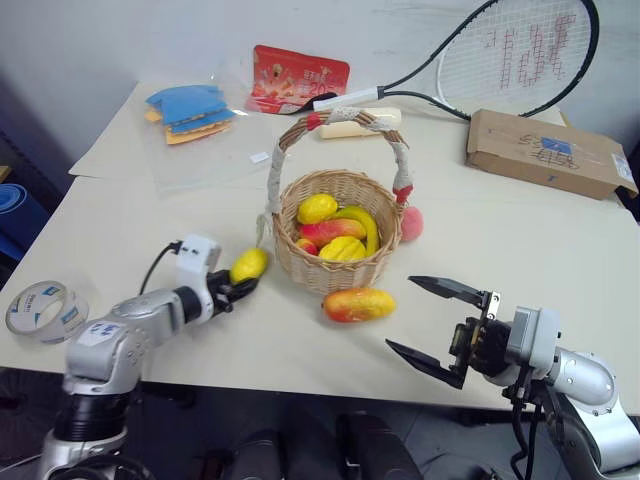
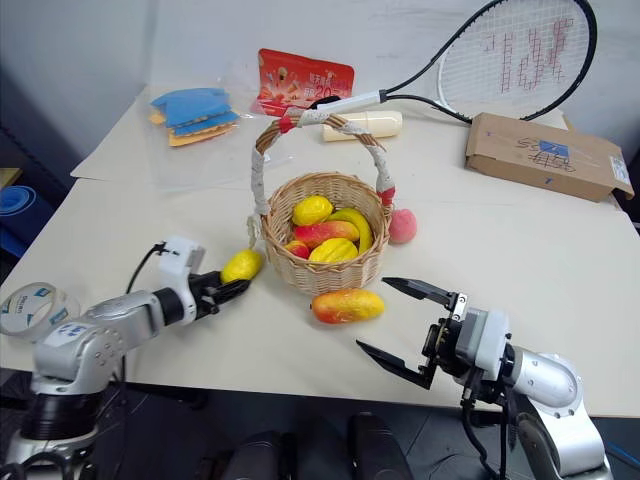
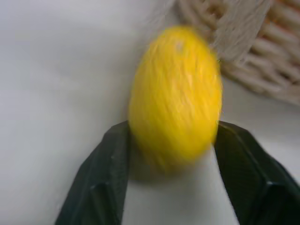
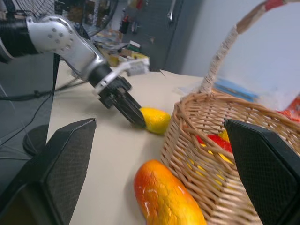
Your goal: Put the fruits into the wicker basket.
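Observation:
A yellow lemon (image 1: 249, 264) lies on the table against the left side of the wicker basket (image 1: 300, 262). My left gripper (image 1: 241, 286) is closing on the lemon (image 3: 176, 93), one black finger to each side. An orange-red mango (image 1: 358, 304) lies just in front of the basket. A pink peach (image 1: 411, 223) sits against its right side. Several fruits fill the basket. My right gripper (image 1: 401, 313) hangs open to the right of the mango, near the table's front edge, holding nothing.
A roll of clear tape (image 1: 45, 310) lies at the front left corner. At the back are a cardboard box (image 1: 548, 150), a tennis racket (image 1: 520, 50), a red packet (image 1: 298, 78), blue items in a clear bag (image 1: 190, 110) and a cream tube (image 1: 360, 122).

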`<state>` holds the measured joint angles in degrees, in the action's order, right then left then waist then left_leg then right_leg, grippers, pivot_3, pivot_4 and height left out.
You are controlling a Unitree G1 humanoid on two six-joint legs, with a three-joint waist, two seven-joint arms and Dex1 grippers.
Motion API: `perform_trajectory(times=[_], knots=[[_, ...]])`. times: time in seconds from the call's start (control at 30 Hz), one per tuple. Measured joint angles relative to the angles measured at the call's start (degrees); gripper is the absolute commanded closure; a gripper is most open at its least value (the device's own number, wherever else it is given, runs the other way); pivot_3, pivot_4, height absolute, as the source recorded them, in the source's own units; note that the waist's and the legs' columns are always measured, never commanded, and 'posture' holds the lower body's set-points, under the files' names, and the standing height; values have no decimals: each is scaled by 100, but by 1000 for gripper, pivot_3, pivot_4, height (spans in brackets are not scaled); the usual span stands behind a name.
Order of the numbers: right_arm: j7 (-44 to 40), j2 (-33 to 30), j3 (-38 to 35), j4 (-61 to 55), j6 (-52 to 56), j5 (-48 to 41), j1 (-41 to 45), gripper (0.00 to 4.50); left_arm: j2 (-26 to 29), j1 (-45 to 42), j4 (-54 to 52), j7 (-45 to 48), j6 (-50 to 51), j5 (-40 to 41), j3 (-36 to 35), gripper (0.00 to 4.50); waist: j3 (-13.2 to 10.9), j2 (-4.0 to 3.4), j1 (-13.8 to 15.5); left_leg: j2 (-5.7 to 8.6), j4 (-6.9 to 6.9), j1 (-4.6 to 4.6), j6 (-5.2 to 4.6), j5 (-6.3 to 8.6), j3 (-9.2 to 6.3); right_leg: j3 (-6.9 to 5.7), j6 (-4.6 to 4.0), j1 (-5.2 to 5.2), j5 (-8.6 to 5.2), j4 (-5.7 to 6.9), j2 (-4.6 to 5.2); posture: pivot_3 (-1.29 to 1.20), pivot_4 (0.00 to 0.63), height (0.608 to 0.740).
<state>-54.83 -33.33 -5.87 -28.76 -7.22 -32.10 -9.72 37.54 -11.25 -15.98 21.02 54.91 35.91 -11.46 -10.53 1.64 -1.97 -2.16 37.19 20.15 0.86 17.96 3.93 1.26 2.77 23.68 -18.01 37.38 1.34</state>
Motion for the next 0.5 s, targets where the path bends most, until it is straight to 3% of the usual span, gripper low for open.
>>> perform_trajectory(times=[0.1,0.2,0.4,0.5], knots=[[573,288,-277,-2,172,-140,66,0,763,637,-362,1388,-472,333,-678,2679,-4,7,8,-1,0,1,2,-2,-2,-5,-8,1,-4,0,8,0,150,740],[862,358,-381,0,270,-189,260,0,1244,504,-892,2705,-1024,694,-933,2679,-4,-3,97,2,1,2,-5,-6,-6,-31,-23,-14,-12,-15,35,0,150,740],[758,392,-391,360,202,-83,176,0,594,-1502,-808,2839,-1667,211,517,2679,3,-9,208,5,-2,24,-26,-11,-5,-50,1,-30,1,-47,41,0,150,740],[707,392,-506,497,122,-52,13,0,406,-1712,-618,2779,-1758,5,821,2679,2,-11,106,-5,-5,38,-25,-9,3,-35,7,-9,0,-44,18,0,150,740]])
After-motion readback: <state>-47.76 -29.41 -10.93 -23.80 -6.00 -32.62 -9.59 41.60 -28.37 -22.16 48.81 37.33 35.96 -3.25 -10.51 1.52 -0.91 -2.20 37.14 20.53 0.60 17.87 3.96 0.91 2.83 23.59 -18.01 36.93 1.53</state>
